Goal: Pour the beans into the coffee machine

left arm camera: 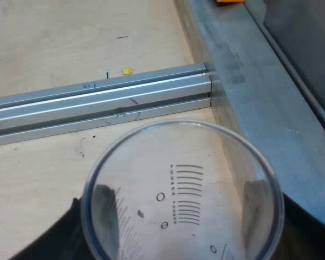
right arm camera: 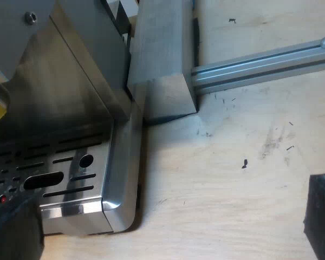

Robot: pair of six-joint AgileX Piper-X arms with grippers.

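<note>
We cannot read the tiny numerals beside the scale on the clear plastic measuring glass [left arm camera: 184,179]; its rim is cut off at six o'clock. It hides most of our left pincer [left arm camera: 183,241], clasping it at three and nine.

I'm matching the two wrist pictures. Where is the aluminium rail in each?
Left wrist view: the aluminium rail lies across the wooden table, just beyond the measuring glass.
Right wrist view: the aluminium rail runs off from the grey metal beam beside the espresso machine.
Shared landmark: the grey metal beam, which the rail butts against in both views.
</note>
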